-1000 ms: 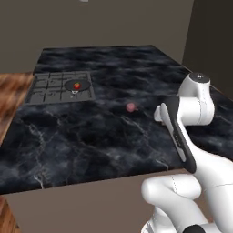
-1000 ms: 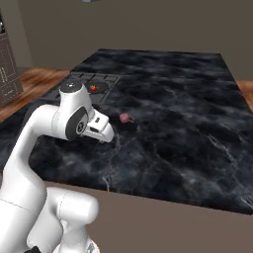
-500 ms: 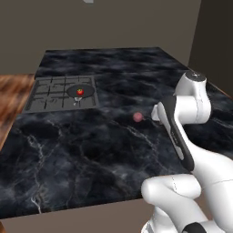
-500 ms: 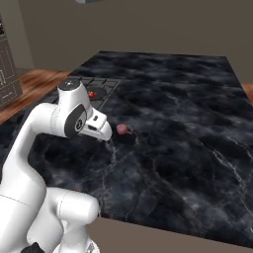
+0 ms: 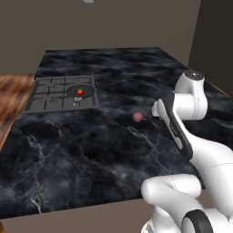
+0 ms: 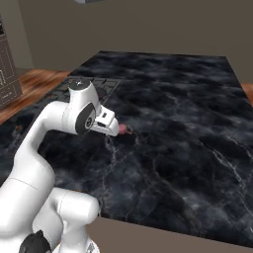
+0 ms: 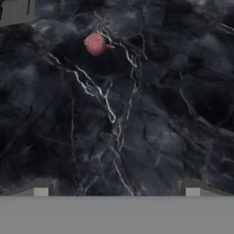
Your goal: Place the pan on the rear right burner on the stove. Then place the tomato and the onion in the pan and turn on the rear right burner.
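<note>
The pan (image 5: 82, 92) sits on the right side of the stove (image 5: 50, 94), with the bright red tomato (image 5: 79, 91) inside it. The pinkish onion (image 5: 137, 117) lies alone on the dark marble counter, to the right of the stove and nearer the front. In the hand view the onion (image 7: 95, 44) is ahead of my gripper (image 7: 116, 188) and a little to the left, well clear of it. My fingertips (image 7: 41, 187) stand far apart with only bare counter between them, so the gripper is open and holds nothing. In the right base view the onion (image 6: 123, 129) peeks out just beyond my hand.
The black marble counter (image 5: 91, 150) spreads wide around the onion. A corner of the stove (image 7: 16, 11) shows at the top left of the hand view. Wooden floor (image 5: 11, 95) lies left of the counter, and a dark wall (image 5: 214, 41) rises at the right.
The whole picture has shifted in both base views, so the base has driven; the counter and onion now sit slightly closer. The gripper has stayed open.
</note>
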Robot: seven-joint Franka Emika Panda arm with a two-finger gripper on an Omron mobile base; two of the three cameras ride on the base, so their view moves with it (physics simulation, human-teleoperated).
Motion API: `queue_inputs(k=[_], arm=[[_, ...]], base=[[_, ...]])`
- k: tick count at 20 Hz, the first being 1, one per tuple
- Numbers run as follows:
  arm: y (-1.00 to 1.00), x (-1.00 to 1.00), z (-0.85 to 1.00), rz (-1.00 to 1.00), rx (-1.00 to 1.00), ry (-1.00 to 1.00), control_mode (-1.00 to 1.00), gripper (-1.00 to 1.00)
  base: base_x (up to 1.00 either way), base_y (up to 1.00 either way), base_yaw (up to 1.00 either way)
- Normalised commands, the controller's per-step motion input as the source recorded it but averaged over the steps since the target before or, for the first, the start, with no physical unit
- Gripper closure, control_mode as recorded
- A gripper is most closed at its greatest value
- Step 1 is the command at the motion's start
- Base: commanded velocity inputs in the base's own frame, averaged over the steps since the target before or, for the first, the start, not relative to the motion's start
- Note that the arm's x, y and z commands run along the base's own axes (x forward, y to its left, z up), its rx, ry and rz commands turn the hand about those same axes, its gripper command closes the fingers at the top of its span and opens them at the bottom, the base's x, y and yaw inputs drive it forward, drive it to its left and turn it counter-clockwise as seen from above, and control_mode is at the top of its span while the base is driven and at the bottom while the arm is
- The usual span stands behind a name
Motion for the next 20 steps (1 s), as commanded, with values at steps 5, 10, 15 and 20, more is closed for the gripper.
queue_inputs(k=[5,10,15,20], arm=[[-0.16,0.99,0.0,0.1,0.0,0.0,-1.0,-1.0],[0.0,0.72,0.0,0.13,0.0,0.0,-1.0,-1.0],[0.01,0.58,-0.04,0.08,-0.03,0.01,-1.0,-1.0],[0.0,0.43,-0.09,0.06,-0.05,0.01,-1.0,-1.0]], base=[[0.0,0.0,0.0],[0.0,0.0,0.0],[0.0,0.0,0.0],[0.0,0.0,0.0]])
